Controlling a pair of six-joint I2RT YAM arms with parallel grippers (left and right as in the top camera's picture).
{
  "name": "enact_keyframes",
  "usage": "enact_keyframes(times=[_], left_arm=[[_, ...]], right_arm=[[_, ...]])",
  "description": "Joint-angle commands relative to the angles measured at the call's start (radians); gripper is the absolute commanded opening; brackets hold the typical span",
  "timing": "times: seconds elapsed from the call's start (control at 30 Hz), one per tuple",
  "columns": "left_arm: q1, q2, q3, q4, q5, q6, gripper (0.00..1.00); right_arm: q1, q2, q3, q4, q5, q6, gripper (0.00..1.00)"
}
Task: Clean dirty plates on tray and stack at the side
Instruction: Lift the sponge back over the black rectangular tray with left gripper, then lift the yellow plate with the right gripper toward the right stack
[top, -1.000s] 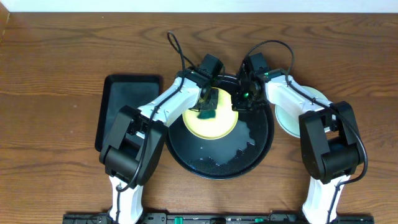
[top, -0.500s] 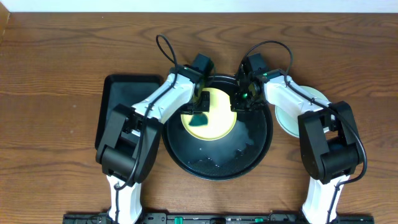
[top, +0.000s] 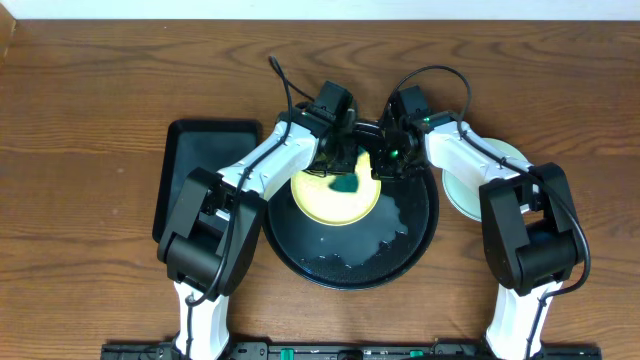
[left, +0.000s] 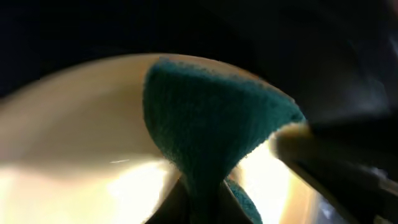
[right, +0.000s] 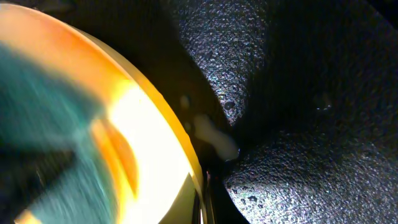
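Observation:
A pale yellow plate (top: 330, 200) lies in the upper part of the round black tray (top: 345, 262). My left gripper (top: 341, 168) is shut on a green sponge (top: 346, 184) that presses on the plate's top right. The left wrist view shows the sponge (left: 211, 118) pinched by the left gripper (left: 202, 202) against the plate (left: 81, 143). My right gripper (top: 384, 168) is shut on the plate's right rim. In the right wrist view the right gripper (right: 205, 202) clamps the plate's (right: 149, 143) edge, above the tray (right: 298, 124), and the sponge (right: 43, 124) is a blur.
A pale mint plate (top: 462, 192) sits on the table right of the tray, partly under my right arm. A rectangular black tray (top: 205, 180) lies to the left. Wet foam (top: 392, 232) streaks the round tray's floor.
The left gripper swept the sponge left across the yellow plate, then back to the right. The right gripper has held the rim in place.

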Motion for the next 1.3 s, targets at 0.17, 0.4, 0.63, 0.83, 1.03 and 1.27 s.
enact_keyframes(times=[0.17, 0.4, 0.63, 0.83, 1.03, 1.27], left_arm=[[0.007, 0.008, -0.002, -0.111, -0.467, -0.273, 0.08], [0.007, -0.053, 0.109, -0.293, -0.466, -0.270, 0.07], [0.035, -0.157, 0.250, -0.506, -0.461, -0.214, 0.07], [0.146, -0.252, 0.269, -0.592, -0.357, -0.150, 0.08], [0.305, -0.282, 0.269, -0.624, -0.349, -0.113, 0.07], [0.436, -0.282, 0.268, -0.624, -0.349, -0.113, 0.08]], right_arm=[[0.001, 0.035, -0.047, -0.002, 0.059, 0.014, 0.01], [0.001, 0.035, -0.048, -0.002, 0.050, 0.014, 0.01], [0.001, 0.035, -0.048, -0.009, 0.036, 0.014, 0.01], [-0.002, 0.029, -0.036, -0.017, -0.003, -0.006, 0.01], [0.005, -0.039, -0.028, -0.037, 0.055, -0.017, 0.01], [0.070, -0.216, -0.028, -0.082, 0.325, -0.044, 0.01]])
